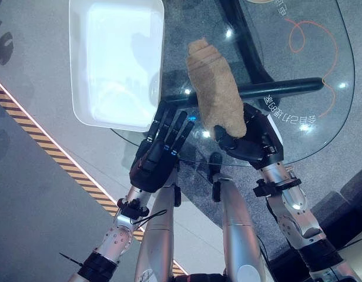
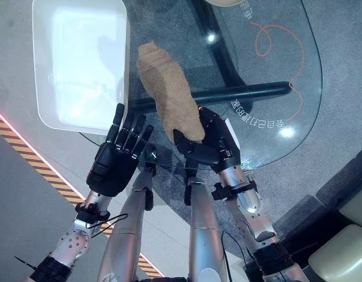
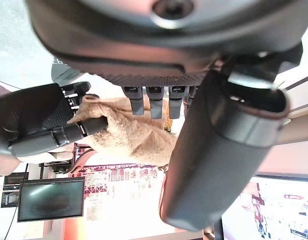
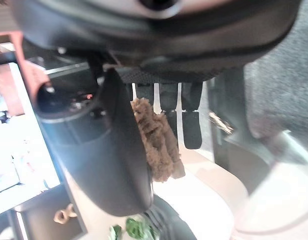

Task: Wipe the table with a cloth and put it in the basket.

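A tan cloth (image 1: 213,88) rises from my right hand (image 1: 254,144), whose fingers and thumb are curled round its lower end above the near edge of the round glass table (image 1: 313,53). The right wrist view shows the cloth (image 4: 156,145) pinched between thumb and fingers. My left hand (image 1: 157,155) hovers at the table's near edge, left of the cloth, with its fingers straight and nothing in it. The white basket (image 1: 78,76) rests on the table's left side, just beyond the left hand. In the left wrist view the cloth (image 3: 134,135) hangs in the right hand (image 3: 34,120).
A dark bar (image 1: 287,87) runs under the glass behind the cloth. An orange line (image 1: 310,35) and print mark the table's right part. A yellow-black striped line (image 1: 52,153) crosses the floor on the left. A pale seat (image 2: 345,258) stands at lower right.
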Available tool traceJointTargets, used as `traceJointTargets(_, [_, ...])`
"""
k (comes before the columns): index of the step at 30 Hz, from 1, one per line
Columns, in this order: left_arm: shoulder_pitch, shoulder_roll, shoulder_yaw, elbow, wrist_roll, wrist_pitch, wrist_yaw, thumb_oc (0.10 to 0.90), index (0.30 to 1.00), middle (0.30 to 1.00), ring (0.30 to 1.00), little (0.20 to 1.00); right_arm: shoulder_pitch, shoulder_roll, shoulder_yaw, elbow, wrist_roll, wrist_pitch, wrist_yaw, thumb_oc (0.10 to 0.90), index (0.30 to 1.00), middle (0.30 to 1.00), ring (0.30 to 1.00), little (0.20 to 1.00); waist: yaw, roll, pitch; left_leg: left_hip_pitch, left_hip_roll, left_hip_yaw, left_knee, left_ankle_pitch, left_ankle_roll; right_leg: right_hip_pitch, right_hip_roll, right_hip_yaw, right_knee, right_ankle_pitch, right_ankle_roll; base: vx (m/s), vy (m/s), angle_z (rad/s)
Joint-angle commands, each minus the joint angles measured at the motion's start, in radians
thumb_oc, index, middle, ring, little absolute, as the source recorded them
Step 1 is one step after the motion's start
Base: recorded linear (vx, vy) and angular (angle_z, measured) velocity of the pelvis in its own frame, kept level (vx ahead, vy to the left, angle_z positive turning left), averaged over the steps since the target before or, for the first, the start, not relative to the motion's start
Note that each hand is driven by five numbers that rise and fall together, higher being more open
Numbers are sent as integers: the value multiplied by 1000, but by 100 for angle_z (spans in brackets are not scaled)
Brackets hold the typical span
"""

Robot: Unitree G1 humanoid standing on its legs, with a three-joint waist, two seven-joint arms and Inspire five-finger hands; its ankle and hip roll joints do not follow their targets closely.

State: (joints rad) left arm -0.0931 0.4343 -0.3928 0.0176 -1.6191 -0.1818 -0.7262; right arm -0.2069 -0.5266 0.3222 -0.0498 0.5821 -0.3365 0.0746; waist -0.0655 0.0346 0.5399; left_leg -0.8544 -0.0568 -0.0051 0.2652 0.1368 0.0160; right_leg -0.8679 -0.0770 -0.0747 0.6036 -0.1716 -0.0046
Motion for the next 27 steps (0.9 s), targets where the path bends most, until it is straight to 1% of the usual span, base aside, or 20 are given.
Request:
traceJointTargets(1, [-23, 11, -9, -143, 22, -15, -21, 800, 900, 900, 900, 900, -67, -39, 27, -191, -65, -55, 83, 100, 300, 300, 300, 200, 8, -2, -20, 36, -17, 75, 162, -189, 58, 42, 68, 37, -244, 207, 14, 0, 0, 0])
traceJointTargets(4, [-47, 15, -15, -138, 17, -6, -3, 800, 900, 900, 900, 900, -94, -60, 62, -181, -99, -25, 78, 100, 300, 300, 300, 200, 11, -3, -20, 38, -19, 72, 159, -185, 57, 45, 67, 36, -246, 206, 13, 0, 0, 0])
traceJointTargets(7, [-55, 20, -18, -138, 15, 6, 11, 800, 900, 900, 900, 900, -112, -71, 87, -168, -107, -20, 96, 100, 300, 300, 300, 200, 15, -1, -20, 38, -22, 67, 160, -182, 55, 47, 67, 36, -247, 205, 12, 0, 0, 0])
traceJointTargets(9, [-61, 20, -29, -139, 14, 7, 26, 800, 900, 900, 900, 900, -124, -79, 115, -176, -171, 3, 103, 100, 300, 300, 300, 200, 16, 0, -20, 32, -24, 64, 165, -181, 54, 42, 66, 36, -243, 205, 12, 0, 0, 0])
traceJointTargets(10, [-61, 20, -29, -139, 14, 7, 26, 800, 900, 900, 900, 900, -124, -79, 115, -176, -171, 3, 103, 100, 300, 300, 300, 200, 15, 0, -20, 32, -24, 64, 165, -181, 54, 42, 66, 36, -243, 205, 12, 0, 0, 0])
traceJointTargets(11, [-68, 20, -35, -136, 16, 6, 34, 800, 900, 900, 900, 900, -140, -94, 140, -177, -222, 29, 126, 100, 300, 300, 300, 200, 17, 2, -20, 31, -26, 63, 166, -179, 54, 40, 66, 36, -242, 204, 11, 0, 0, 0])
traceJointTargets(12, [-71, 19, -37, -137, 15, 7, 38, 800, 900, 900, 900, 900, -152, -105, 155, -177, -247, 40, 153, 100, 300, 300, 300, 200, 19, 3, -20, 30, -27, 62, 165, -178, 55, 39, 66, 35, -242, 203, 11, 0, 0, 0])
traceJointTargets(16, [-83, 21, -45, -124, 9, 10, 37, 800, 900, 900, 900, 900, -179, -140, 192, -156, -285, 76, 140, 100, 300, 300, 300, 200, 23, 4, -20, 28, -27, 60, 165, -175, 52, 38, 64, 32, -241, 201, 9, 0, 0, 0])
traceJointTargets(19, [-87, 29, -51, -116, -4, 11, 21, 800, 900, 900, 900, 900, -192, -164, 204, -127, -300, 89, 104, 100, 300, 300, 300, 200, 24, 4, -20, 28, -28, 58, 165, -174, 51, 40, 64, 30, -243, 201, 9, 0, 0, 0])
traceJointTargets(24, [-90, 24, -65, -128, -24, 21, -6, 800, 900, 900, 900, 900, -205, -173, 229, -109, -335, 101, 94, 100, 300, 300, 300, 200, 25, 7, -20, 24, -32, 57, 165, -171, 50, 36, 65, 31, -243, 200, 6, 0, 0, 0])
traceJointTargets(27, [-94, 22, -77, -136, -31, 18, -4, 800, 900, 900, 900, 900, -213, -172, 244, -109, -350, 86, 85, 100, 300, 300, 300, 200, 25, 9, -20, 24, -31, 58, 163, -169, 50, 37, 65, 31, -245, 201, 6, 0, 0, 0])
